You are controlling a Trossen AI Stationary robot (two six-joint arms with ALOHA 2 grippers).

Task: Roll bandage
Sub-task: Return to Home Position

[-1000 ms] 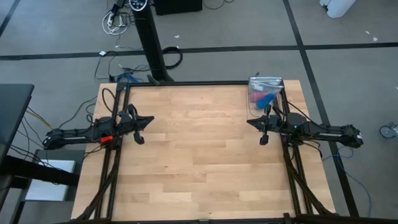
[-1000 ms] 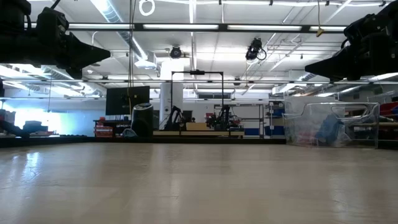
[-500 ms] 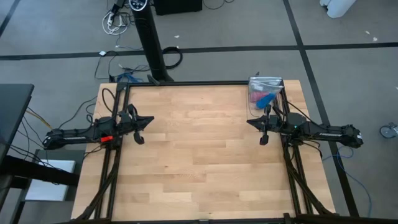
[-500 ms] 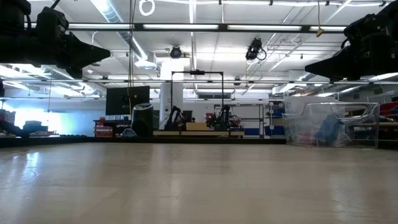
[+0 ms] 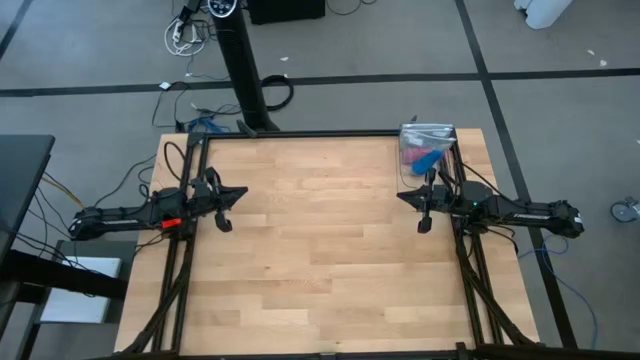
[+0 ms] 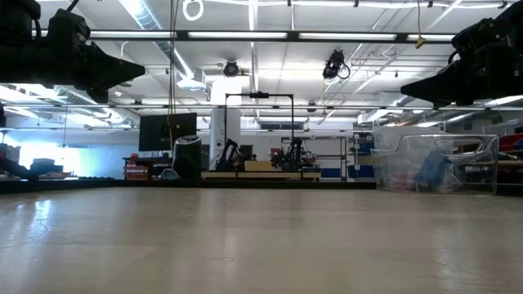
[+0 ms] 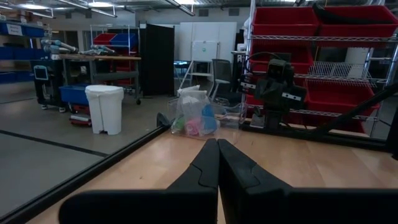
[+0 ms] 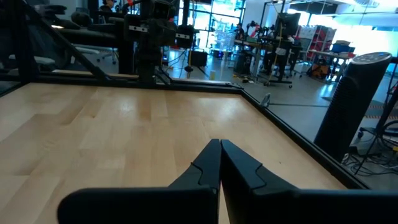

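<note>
The blue bandage (image 5: 427,160) lies inside a clear plastic bag (image 5: 427,145) at the table's far right corner, beside something pink. The bag also shows in the low view (image 6: 433,167) and in the left wrist view (image 7: 194,115). My left gripper (image 5: 243,192) hovers shut above the table's left side, pointing level toward the right. My right gripper (image 5: 402,196) hovers shut above the right side, pointing level toward the left, just in front of the bag. Both grippers hold nothing.
The wooden table top (image 5: 320,240) spreads bare between the two grippers. A black metal frame (image 5: 300,135) runs along the table's far edge and down both sides. Cables hang off the table's left side.
</note>
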